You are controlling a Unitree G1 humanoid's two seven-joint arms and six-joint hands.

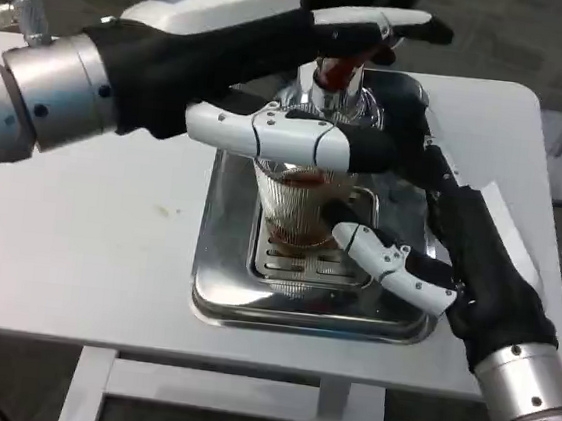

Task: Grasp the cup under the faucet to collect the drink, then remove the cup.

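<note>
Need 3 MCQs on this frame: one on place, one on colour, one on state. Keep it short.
1. Where does the cup stand?
A. on the bare white table
B. on the slotted grate of the metal drip tray
C. on the floor

2. What colour is the liquid in the cup?
A. reddish-brown
B. blue
C. clear

3. What is the right hand doing?
A. lying flat on the table away from the tray
B. hanging off the table edge
C. held open beside the cup, not yet gripping it

Answers:
1 B: the ribbed cup sits on the grate, under the faucet.
2 A: a reddish-brown layer shows at the cup's bottom.
3 C: its fingers are spread open beside the cup, while the left hand reaches up at the faucet.
</note>
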